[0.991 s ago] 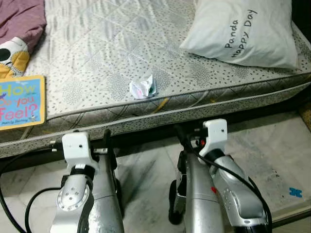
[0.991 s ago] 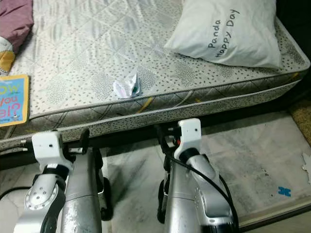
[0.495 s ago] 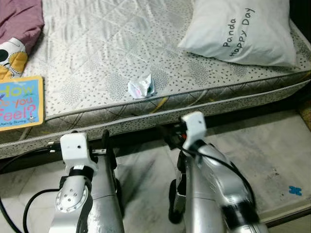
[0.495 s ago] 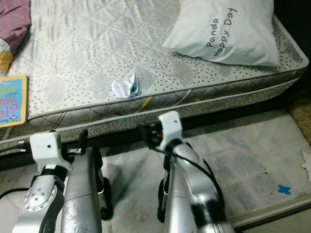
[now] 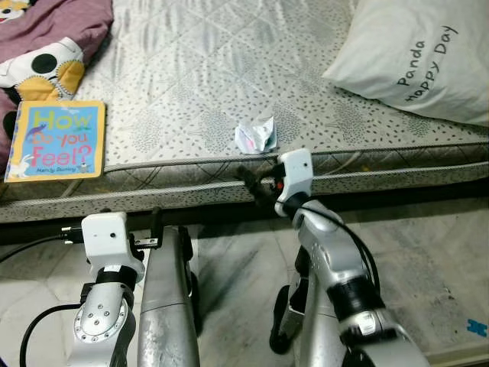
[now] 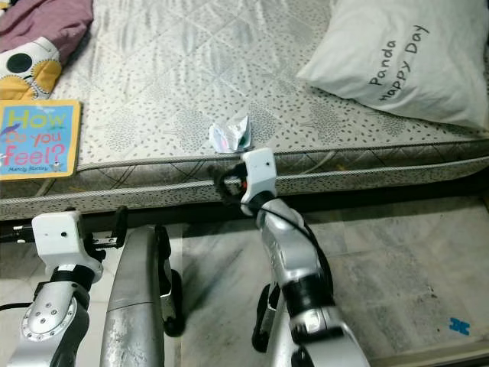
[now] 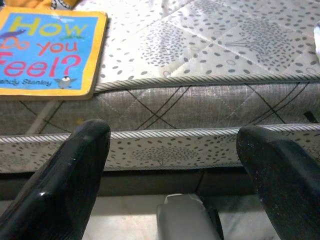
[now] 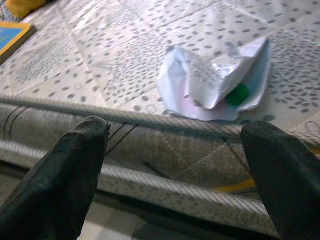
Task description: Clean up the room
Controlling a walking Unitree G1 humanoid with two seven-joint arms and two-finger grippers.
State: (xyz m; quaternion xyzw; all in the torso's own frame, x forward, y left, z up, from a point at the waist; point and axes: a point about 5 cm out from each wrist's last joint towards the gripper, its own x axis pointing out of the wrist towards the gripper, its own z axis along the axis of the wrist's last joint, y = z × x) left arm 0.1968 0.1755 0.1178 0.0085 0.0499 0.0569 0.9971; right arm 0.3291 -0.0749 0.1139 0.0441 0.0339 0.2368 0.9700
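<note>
Pillow [image 5: 416,57] cut by right edge; blanket [image 5: 53,38] cut at top-left; my book [image 7: 47,47] partly cropped.

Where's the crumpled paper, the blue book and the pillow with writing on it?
Crumpled white paper scrap [image 5: 255,136], left eye view, on its creased middle.
Blue and yellow picture book [image 5: 58,140], left eye view, on the cover's centre.
White printed pillow [image 5: 416,53], left eye view, beside the lettering.

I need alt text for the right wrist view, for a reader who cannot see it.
The right gripper, fingers open, points at a crumpled paper wrapper lying near the edge of a patterned mattress, not touching it. A blue book lies farther along the mattress.
</note>
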